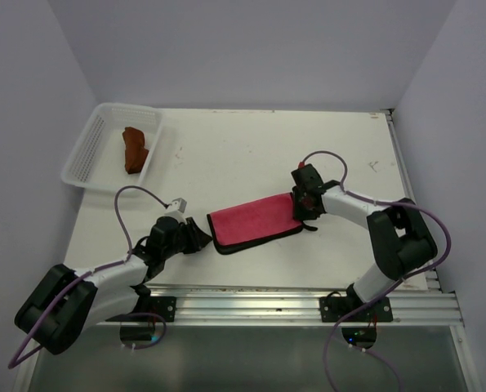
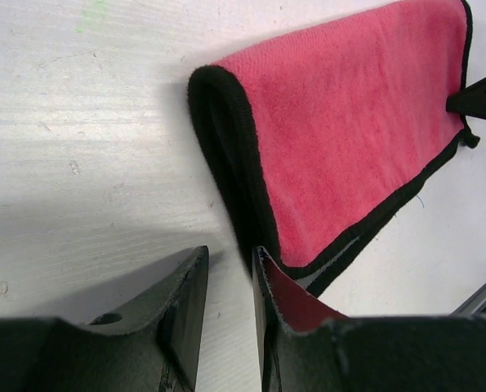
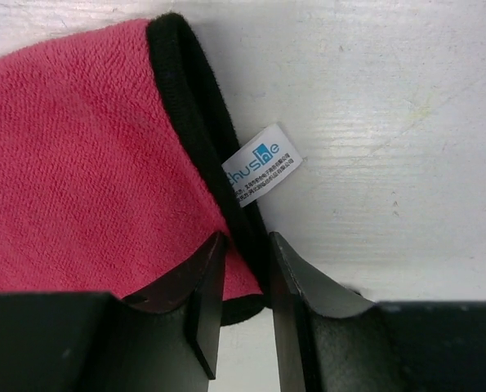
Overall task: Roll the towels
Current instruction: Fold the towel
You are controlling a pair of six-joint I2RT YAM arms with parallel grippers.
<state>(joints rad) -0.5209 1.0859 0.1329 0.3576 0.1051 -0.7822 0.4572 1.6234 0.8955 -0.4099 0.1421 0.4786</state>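
Observation:
The pink-red towel (image 1: 255,222) with dark edging lies folded flat at the table's middle. My left gripper (image 1: 200,237) sits low at its left folded end. In the left wrist view the left gripper (image 2: 230,257) has its jaws a little apart with bare table between them, and the towel's fold (image 2: 226,139) is just ahead. My right gripper (image 1: 306,204) is at the towel's right end. In the right wrist view it (image 3: 244,245) is slightly open, straddling the black edge (image 3: 185,98) near the white label (image 3: 261,164). The rust-orange towel (image 1: 134,149) lies in the basket.
The white mesh basket (image 1: 87,151) stands at the table's back left corner. A metal rail (image 1: 292,302) runs along the near edge. Purple walls close in on the table at the left, back and right.

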